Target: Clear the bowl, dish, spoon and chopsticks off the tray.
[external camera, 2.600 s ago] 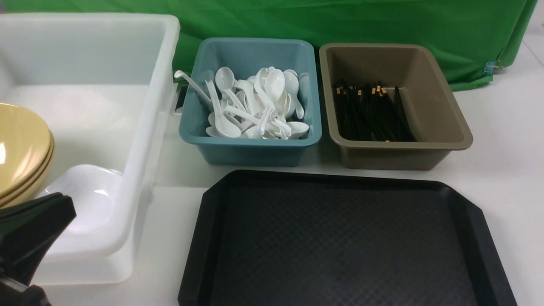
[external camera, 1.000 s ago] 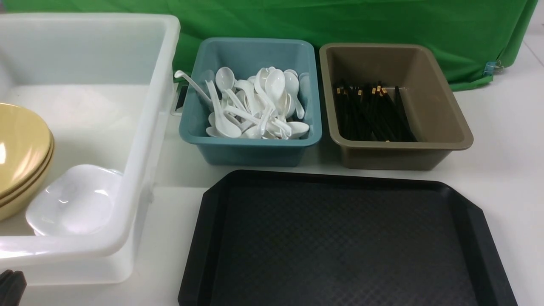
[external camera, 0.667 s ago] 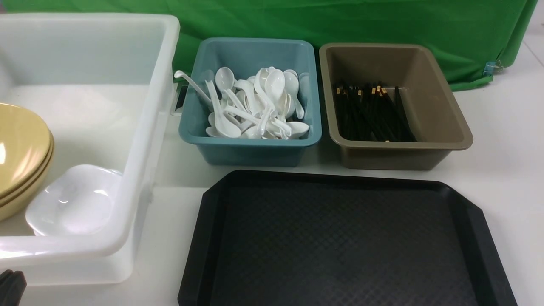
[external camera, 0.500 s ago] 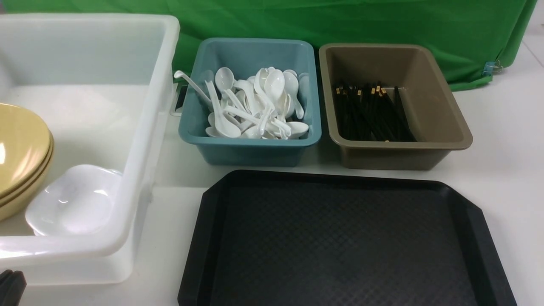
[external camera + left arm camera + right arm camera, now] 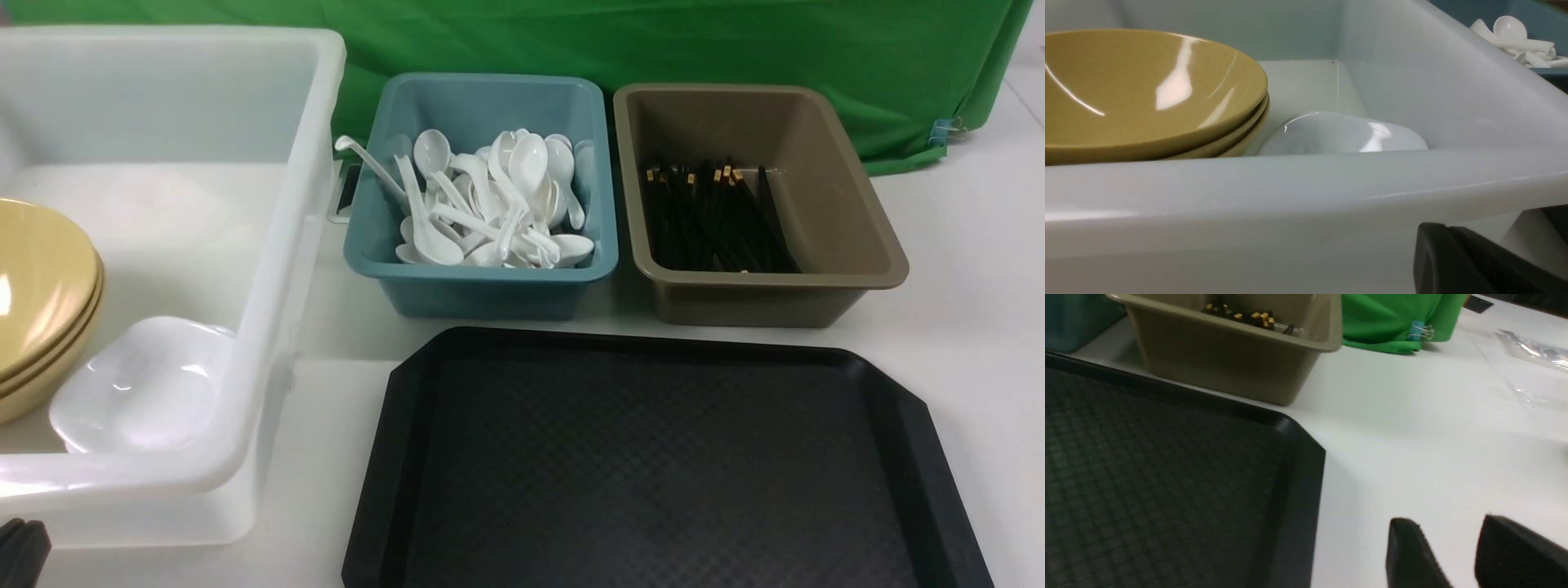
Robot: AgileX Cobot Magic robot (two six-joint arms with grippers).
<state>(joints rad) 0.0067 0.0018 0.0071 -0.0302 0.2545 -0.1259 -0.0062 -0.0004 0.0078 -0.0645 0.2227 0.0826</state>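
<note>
Four items cleared, tray bare

Starting at our left, the left gripper (image 5: 20, 551) shows only as a dark sliver low beside the white tub (image 5: 269, 269), and we cannot tell whether its fingers are spread or pressed together. It sits outside the tub's near wall, holding nothing that we can see. Inside the tub the bowl (image 5: 41, 286) tops a nested mustard stack, and the dish (image 5: 143, 384) sits just beside it, touching the stack as far as the wrist view lets us judge. Grouping the big crockery in the deepest container makes sense.

Next comes the teal tub (image 5: 478, 282), heaped with white spoons; the spoon (image 5: 433, 151) from the tray is presumably one of them, though we cannot single it out. To its right the brown tub (image 5: 849, 269) holds the chopsticks (image 5: 710, 216), lying roughly parallel with gold bands toward the far end.

Nearer us, the tray (image 5: 653, 465) lies on the table with nothing on its textured surface, so we judge the job finished. Farthest right, the right gripper (image 5: 1453, 555) hovers over bare table just off the tray's corner, fingers slightly apart and empty.
</note>
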